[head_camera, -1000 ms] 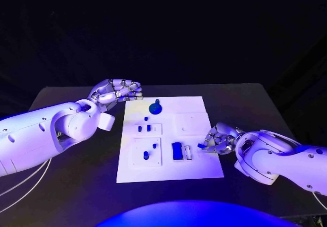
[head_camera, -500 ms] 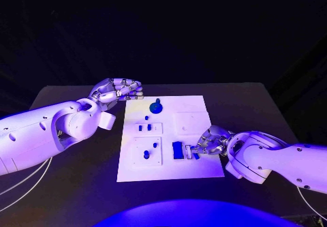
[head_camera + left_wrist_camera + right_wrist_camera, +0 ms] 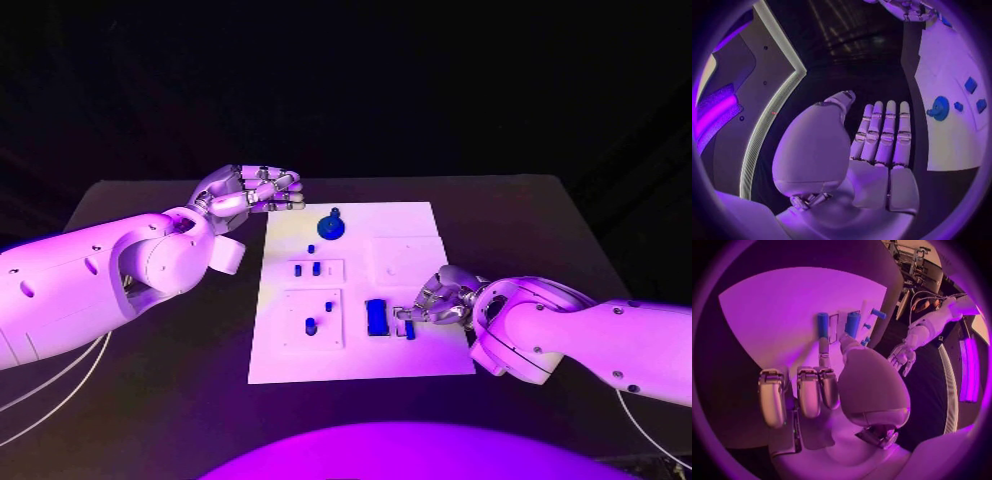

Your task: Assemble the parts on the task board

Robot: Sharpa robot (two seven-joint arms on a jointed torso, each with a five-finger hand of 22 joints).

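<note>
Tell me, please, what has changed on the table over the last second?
The right hand, touching a small blue part, moved inward over the task board to beside the long blue part. The left hand stayed curled beyond the board's far-left corner; the other parts did not move.

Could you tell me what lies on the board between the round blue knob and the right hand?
In the head view, between the round blue knob and the right hand lies a blank white square plate.

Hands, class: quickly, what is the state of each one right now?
Left hand: partly open, fingers curled, holding nothing.
Right hand: touching a small blue part over the task board.
</note>
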